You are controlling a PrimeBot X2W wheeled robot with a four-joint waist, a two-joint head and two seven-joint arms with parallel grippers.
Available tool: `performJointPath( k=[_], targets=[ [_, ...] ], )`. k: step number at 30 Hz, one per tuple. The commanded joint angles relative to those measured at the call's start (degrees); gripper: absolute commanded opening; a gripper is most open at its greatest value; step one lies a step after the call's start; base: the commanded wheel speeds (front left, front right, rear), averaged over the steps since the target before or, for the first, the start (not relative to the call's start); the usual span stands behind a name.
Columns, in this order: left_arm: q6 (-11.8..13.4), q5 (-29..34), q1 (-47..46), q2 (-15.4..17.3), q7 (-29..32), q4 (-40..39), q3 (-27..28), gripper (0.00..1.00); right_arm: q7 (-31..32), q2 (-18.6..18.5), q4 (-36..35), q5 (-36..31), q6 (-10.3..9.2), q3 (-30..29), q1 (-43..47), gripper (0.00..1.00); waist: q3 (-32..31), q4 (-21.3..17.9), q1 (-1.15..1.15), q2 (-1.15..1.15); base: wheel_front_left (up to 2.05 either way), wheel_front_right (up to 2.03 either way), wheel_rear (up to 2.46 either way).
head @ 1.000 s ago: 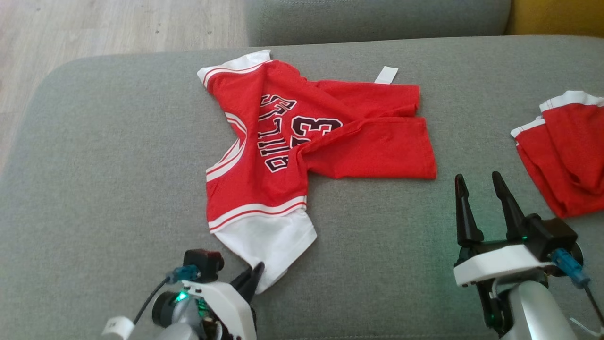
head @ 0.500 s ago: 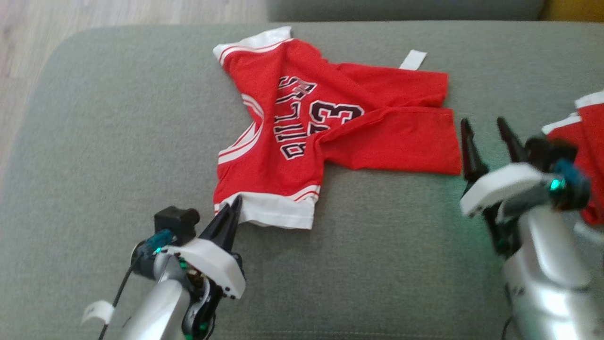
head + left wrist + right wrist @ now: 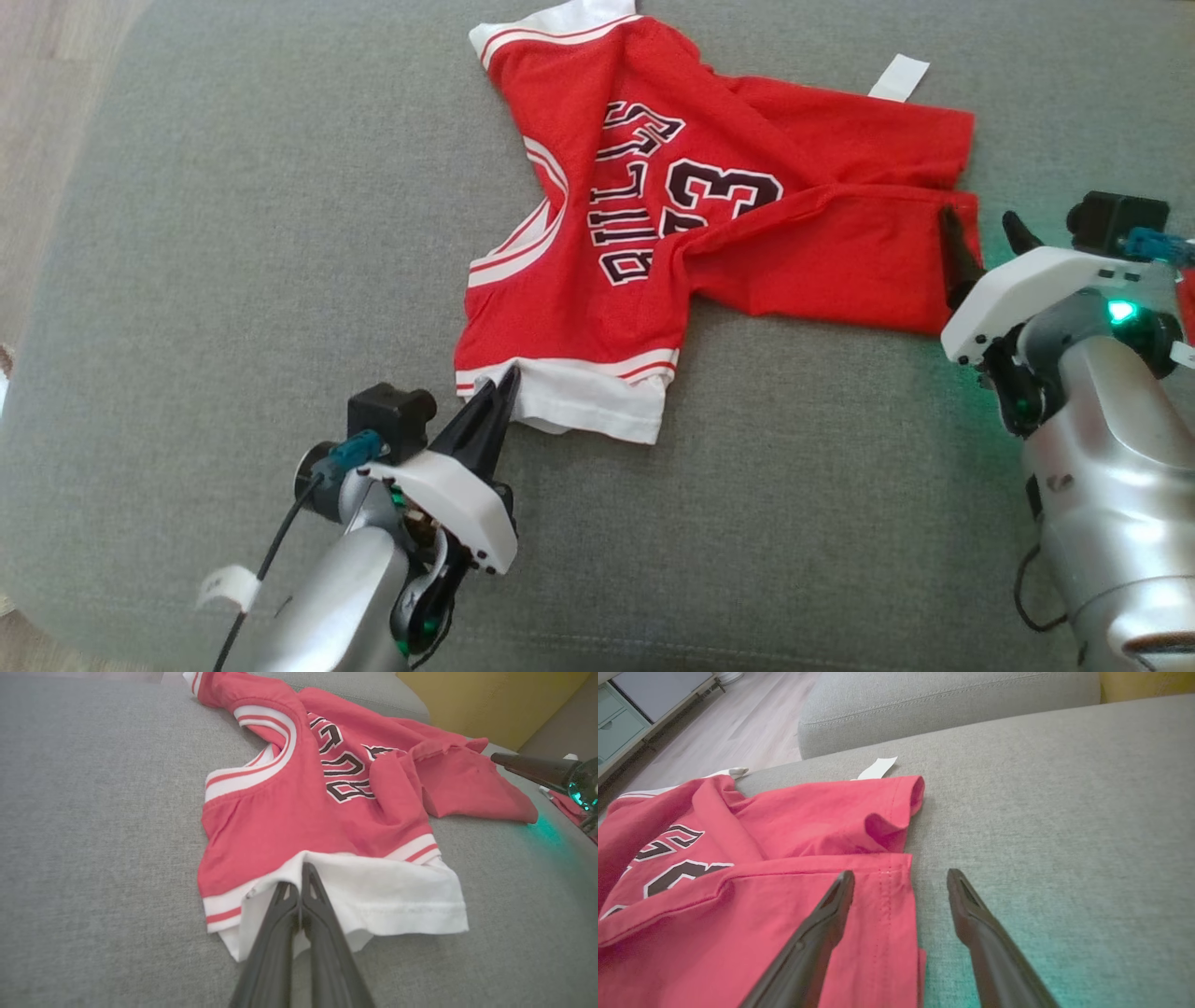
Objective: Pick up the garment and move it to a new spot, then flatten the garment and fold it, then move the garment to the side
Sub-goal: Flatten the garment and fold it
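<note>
- Grey sofa cushion (image 3: 233,280) carries everything; its weave looks coarse and slightly grippy.
- Left pincer (image 3: 499,387) is closed on the garment (image 3: 747,261), pinching a thin fold at the edge of its white sleeve (image 3: 383,896). So small a bite of soft knit could slip out under a sharp pull.
- Right pincer (image 3: 901,873) stands open, one finger over the red hem (image 3: 896,914) and the other over bare cushion. Closing from here may catch only the top layer or miss the fabric altogether.
- Across the middle of the cushion lies the garment, a limp red jersey with black-and-white lettering, striped white trim and a raised crease through its body.
- Uneven pulling by the two arms would likely deepen that crease rather than flatten it, and the rough weave may drag the underside.
- At the garment's far edge, a small white label (image 3: 898,77) sticks out.
</note>
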Motion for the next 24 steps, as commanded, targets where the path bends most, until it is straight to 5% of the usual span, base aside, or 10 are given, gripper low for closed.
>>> performJointPath(
  k=[1,21,22,24],
  targets=[
    [-0.26,0.26,-2.73,0.36,-0.64,-1.39,1.55,0.00,-0.74,-0.35,-1.14,0.40,-0.05,1.51,-2.14,1.00,0.08,0.08,-0.01,0.00,0.00,0.00,0.00],
    [-0.52,-0.08,-4.26,0.37,-0.88,0.04,0.00,0.00,-4.85,-1.71,9.09,5.78,-0.05,9.75,-8.20,1.00,1.59,1.04,-0.01,0.00,0.00,0.00,0.00],
    [-0.51,-0.11,-4.33,0.38,-0.88,0.13,-0.04,0.00,-5.02,-1.80,9.33,6.02,-0.05,10.22,-8.36,0.48,1.62,1.05,-0.01,0.00,0.00,0.00,0.00],
    [-0.48,-0.19,-4.43,0.39,-0.92,0.31,-0.10,0.00,-5.57,-1.99,9.67,6.39,-0.05,11.23,-8.62,0.00,1.62,1.07,-0.01,0.00,0.00,0.00,0.00]
  ],
)
